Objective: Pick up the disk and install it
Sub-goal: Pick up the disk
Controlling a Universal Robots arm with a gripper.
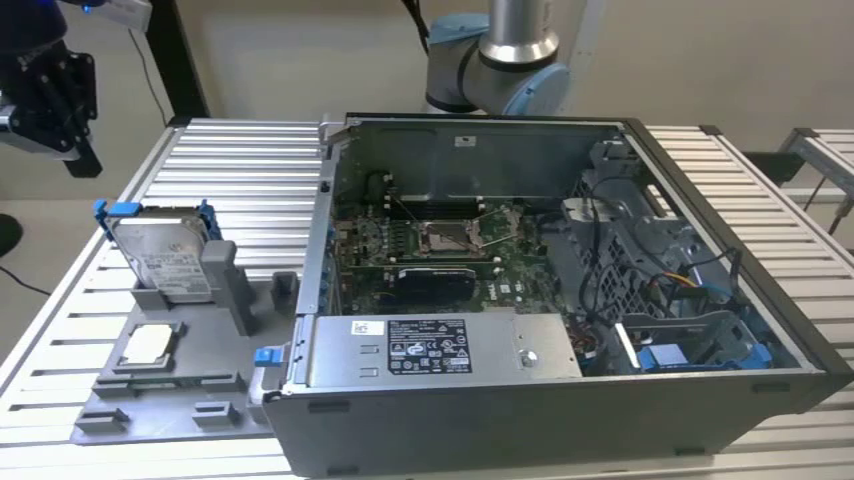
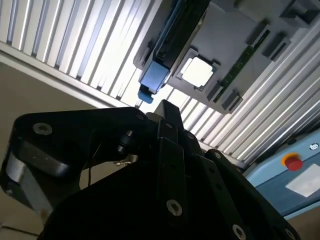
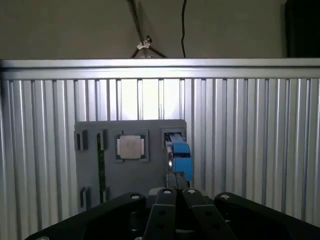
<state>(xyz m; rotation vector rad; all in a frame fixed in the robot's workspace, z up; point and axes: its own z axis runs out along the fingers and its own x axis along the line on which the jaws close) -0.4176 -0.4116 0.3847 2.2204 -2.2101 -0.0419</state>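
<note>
Closest to the lens in the exterior view sits one open computer case (image 1: 534, 400), its grey power-supply box (image 1: 441, 345) along the near wall, all on a slatted metal table (image 1: 240, 160). One arm (image 1: 514, 50) rises behind the case, and its middle stretch is out of frame. One black gripper (image 1: 74, 130) hangs high at the exterior view's left, partly cut by the picture's edge, fingers pointing down. Below it and off to one side lies a grey fixture (image 1: 174, 390) carrying one disk (image 1: 167, 255), propped on edge and leaning, blue carrier around it, label facing the exterior camera. One square chip (image 1: 147, 345) lies flat just beside it. Gripper and disk are well apart; nothing is held.

Over to the second wrist view: the gripper (image 2: 167, 112) shows its fingers pressed together, empty. Beyond the tips the disk (image 2: 155, 75) appears edge-on, mostly its blue frame, label hidden. The chip (image 2: 197, 70) sits next to it on the fixture (image 2: 235, 30). A red button (image 2: 292, 161) shows off to the side.

Now the first wrist view: the gripper (image 3: 176, 192) is closed tip to tip, with the disk (image 3: 179, 155) straight ahead of the fingertips, again edge-on. One chip (image 3: 131, 147) sits beside it on the fixture (image 3: 130, 175), table slats (image 3: 250, 150) all around.
</note>
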